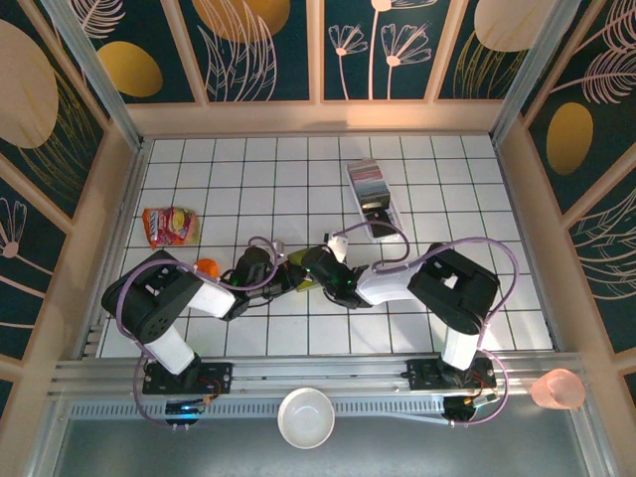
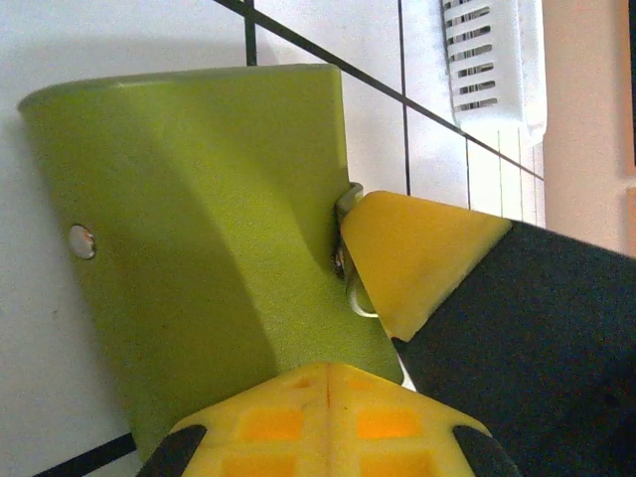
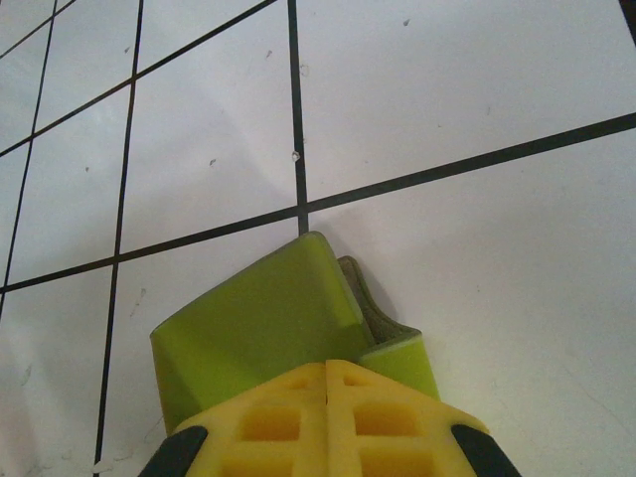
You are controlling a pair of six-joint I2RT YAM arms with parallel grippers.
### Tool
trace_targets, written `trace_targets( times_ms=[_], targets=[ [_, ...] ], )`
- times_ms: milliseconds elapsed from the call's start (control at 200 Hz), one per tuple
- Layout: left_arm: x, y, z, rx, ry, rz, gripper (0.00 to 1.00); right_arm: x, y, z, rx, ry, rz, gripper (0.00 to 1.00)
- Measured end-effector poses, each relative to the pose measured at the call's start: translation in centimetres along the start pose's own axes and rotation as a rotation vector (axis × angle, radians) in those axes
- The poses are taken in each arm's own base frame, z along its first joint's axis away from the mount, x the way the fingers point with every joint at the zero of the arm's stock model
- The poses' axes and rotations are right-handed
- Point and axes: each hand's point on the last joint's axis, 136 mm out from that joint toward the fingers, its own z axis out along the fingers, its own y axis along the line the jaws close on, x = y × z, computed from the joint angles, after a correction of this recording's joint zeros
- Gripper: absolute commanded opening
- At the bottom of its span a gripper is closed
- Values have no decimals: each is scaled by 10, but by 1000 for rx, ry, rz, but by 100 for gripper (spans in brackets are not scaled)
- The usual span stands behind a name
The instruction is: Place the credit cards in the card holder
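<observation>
**A:** How far along is this one?

**B:** Barely started, I'd say. The card holder (image 2: 219, 248) is near the middle of the tabletop (image 1: 467, 199). It's olive-green and folded over, with a small metal stud (image 2: 81, 240) on one face and a sliver of grey lining at the edge.

**A:** And the arms?

**B:** The left gripper (image 2: 328, 383) and the right gripper (image 3: 328, 370) each have their jaws clenched on an edge of it. The credit cards (image 1: 370, 179) sit in a white tray (image 1: 390, 221), well apart. None are in yet.
</observation>
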Motion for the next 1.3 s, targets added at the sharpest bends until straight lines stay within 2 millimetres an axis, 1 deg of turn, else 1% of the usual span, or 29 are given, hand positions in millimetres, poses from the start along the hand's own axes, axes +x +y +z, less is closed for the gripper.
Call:
trace_targets(
  times_ms=[125,215,375,515,571,606,616,631,706,766,816,851,906,946,961,966,971,976,981,991,1041,1056,1116,1156,1161,1186,1231,1296],
  targets=[
    [-1,3,-4,16,-8,-30,0,3,0,1,18,-28,-19,0],
    [-2,10,-11,14,-15,-57,0,5,0,1,27,-42,-29,0],
    [-3,12,-15,8,-18,-74,0,3,2,1,29,-55,-30,0],
    [-6,19,-25,-57,-36,-80,0,0,4,-3,41,-49,-39,0],
    [-9,23,-32,-103,-54,-74,0,0,3,-5,53,-38,-56,10],
    [-13,23,-36,-127,-70,-66,7,0,3,-8,60,-25,-69,20],
    [-14,22,-37,-131,-74,-63,8,0,2,-9,62,-23,-70,25],
    [-17,22,-39,-141,-83,-57,10,1,1,-10,67,-14,-81,30],
    [-33,12,-51,-171,-140,-31,17,-1,2,-16,77,3,-111,42],
    [-48,0,-62,-184,-192,-3,26,-9,5,-23,76,0,-121,52],
    [-60,-10,-73,-195,-238,20,34,-20,14,-32,57,-15,-122,59],
    [-68,-17,-80,-204,-268,39,40,-31,23,-38,33,-34,-115,60],
    [-80,-28,-92,-215,-315,56,56,-50,37,-51,-11,-68,-103,62],
    [-87,-35,-100,-224,-345,74,67,-67,47,-64,-49,-99,-90,63],
    [-90,-38,-103,-228,-355,94,75,-75,52,-71,-68,-116,-80,63],
    [-91,-39,-104,-228,-358,95,79,-77,53,-73,-71,-119,-79,63],
    [-91,-39,-105,-228,-361,93,87,-79,53,-74,-74,-122,-78,63],
    [-93,-41,-107,-228,-371,92,93,-81,55,-77,-81,-127,-78,63],
    [-94,-42,-108,-229,-373,94,96,-83,56,-78,-85,-131,-77,63],
    [-95,-44,-110,-229,-376,105,98,-88,58,-83,-96,-142,-72,63],
    [-104,-53,-122,-234,-422,140,99,-110,64,-104,-141,-188,-57,65],
    [-107,-56,-126,-235,-438,151,99,-119,66,-114,-159,-209,-47,66],
    [-119,-68,-144,-245,-508,197,99,-148,65,-143,-217,-288,-30,68],
    [-129,-76,-157,-254,-562,237,99,-167,56,-164,-244,-348,-15,71],
    [-130,-77,-158,-255,-566,242,99,-172,53,-168,-247,-364,-13,72],
    [-136,-83,-166,-259,-600,266,99,-182,46,-179,-260,-401,-11,74],
    [-147,-92,-179,-274,-662,317,99,-204,28,-201,-271,-495,-19,77],
    [-162,-97,-196,-319,-760,372,99,-222,4,-225,-262,-616,-64,78]
  ],
)
